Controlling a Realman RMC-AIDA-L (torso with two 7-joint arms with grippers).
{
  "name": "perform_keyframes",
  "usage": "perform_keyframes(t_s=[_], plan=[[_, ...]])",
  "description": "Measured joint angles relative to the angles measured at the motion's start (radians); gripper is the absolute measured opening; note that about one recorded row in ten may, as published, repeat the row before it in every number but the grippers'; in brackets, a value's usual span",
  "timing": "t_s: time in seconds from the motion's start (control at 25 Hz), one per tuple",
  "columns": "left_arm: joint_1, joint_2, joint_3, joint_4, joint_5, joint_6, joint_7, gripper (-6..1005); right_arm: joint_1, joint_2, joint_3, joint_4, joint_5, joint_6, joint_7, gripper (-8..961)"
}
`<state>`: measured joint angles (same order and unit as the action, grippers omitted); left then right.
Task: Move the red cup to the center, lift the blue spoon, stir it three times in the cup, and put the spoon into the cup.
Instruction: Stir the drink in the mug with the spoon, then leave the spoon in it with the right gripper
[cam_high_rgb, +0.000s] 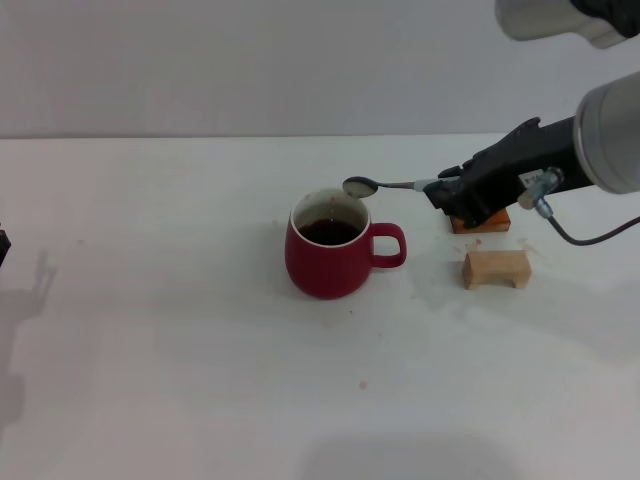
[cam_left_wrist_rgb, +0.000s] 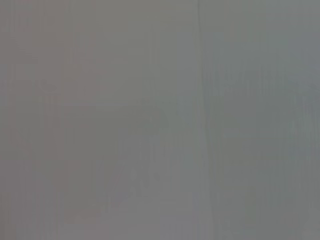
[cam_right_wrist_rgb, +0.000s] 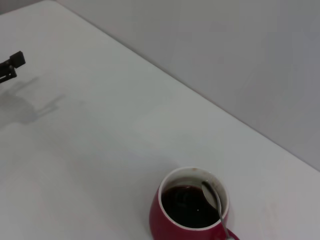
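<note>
Holding the blue spoon by its handle end, the right end effector is clamped on it just beside the red cup, on the cup's handle side. The spoon reaches out level from the fingers, its grey bowl poised over the cup's rim, above the liquid rather than in it as far as the head view shows; in the right wrist view the bowl sits over the right side of the opening.

By the look of it, the first steps are behind us: the cup stands about mid-worktop, and the spoon is lifted. Whether any stirring is done cannot be told from here. At the least, leaving the spoon in the cup remains.

The cup holds dark liquid, filling it well short of the white inner rim. Nothing else is in it.

Beyond the cup's handle, an orange-brown block lies partly hidden under the right end effector, with a pale wooden block just beside it. The left end effector barely shows, well away from the cup on the side opposite its handle; its fingers are open.
</note>
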<state>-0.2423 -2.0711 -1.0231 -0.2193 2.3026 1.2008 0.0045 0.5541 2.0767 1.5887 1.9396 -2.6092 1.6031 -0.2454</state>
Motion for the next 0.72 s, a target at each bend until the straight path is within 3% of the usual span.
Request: perform_keyframes(t_s=[0.72], plan=[[0.002,0.000,0.000,0.000,0.003,-0.001,0.000,845,0.048,-0.002,-0.068,-0.161,-0.055,-0.077,-0.005,126]])
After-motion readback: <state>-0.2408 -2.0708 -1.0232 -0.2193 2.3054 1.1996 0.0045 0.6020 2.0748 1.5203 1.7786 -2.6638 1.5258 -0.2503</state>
